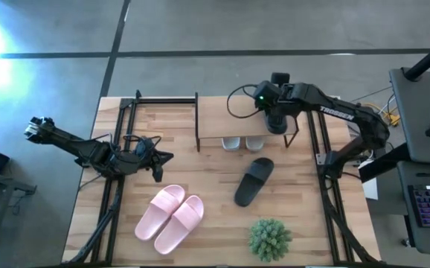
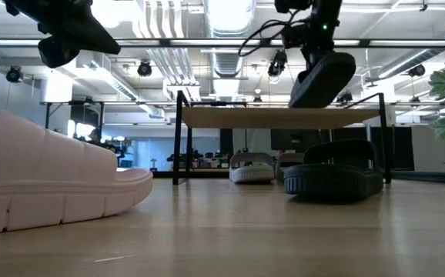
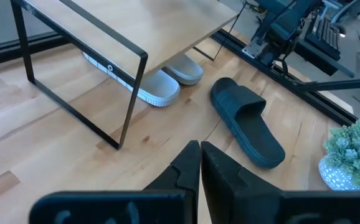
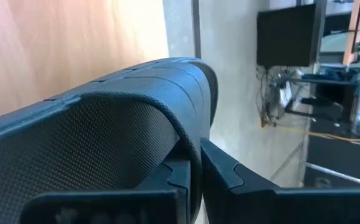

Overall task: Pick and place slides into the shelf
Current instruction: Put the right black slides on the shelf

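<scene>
One black slide point(image 2: 324, 78) hangs tilted over the shelf's plank top point(image 2: 284, 117), with my right gripper point(image 1: 277, 123) shut on it. The other black slide point(image 1: 254, 181) lies sole-down on the table in front of the shelf. Two light grey-white slides point(image 1: 242, 143) stand under the shelf, only their front ends showing from above. A pale pink pair point(image 1: 170, 217) lies side by side at the near left. My left gripper point(image 1: 155, 160) hovers shut and empty above the table's left side, left of the shelf. My right gripper pinches the black slide's wide strap at its edge point(image 4: 189, 146) between its two fingers point(image 4: 230, 177). The fingers come slanting down from above. The slide hangs tilted, its lower end point(image 2: 301, 98) close above the plank; I cannot tell whether it touches.
A small green plant point(image 1: 268, 238) in a white pot stands at the near right. Black frame rails point(image 1: 326, 186) run along the table's left and right sides. Bare wood lies between the pink pair and the black slide.
</scene>
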Robot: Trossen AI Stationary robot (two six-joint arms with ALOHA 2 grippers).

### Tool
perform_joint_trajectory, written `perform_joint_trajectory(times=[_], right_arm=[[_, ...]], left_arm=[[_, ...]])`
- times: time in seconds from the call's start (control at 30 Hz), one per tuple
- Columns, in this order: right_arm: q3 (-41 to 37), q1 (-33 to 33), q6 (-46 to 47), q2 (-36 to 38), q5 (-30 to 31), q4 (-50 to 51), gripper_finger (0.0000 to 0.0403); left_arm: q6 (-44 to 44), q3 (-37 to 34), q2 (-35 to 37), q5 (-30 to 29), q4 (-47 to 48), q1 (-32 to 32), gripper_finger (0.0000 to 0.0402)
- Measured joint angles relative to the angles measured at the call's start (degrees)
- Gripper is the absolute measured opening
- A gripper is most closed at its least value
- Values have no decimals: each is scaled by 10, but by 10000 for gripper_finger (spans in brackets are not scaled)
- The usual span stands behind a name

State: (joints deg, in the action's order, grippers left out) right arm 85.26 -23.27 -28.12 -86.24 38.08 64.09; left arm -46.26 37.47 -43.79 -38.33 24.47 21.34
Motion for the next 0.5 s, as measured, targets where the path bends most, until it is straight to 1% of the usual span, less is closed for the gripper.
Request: perform_joint_trajectory(times=[0.1,0.3,0.5], right_arm=[[-33,-1,-4,23,1,-27,13],[-90,-4,-14,69,9,-44,13],[-145,-4,-27,97,10,-107,13]], left_arm=[[0,0,0,0,0,0,0],[0,-1,0,-10,0,0,0],[0,1,0,-13,-1,-3,0]])
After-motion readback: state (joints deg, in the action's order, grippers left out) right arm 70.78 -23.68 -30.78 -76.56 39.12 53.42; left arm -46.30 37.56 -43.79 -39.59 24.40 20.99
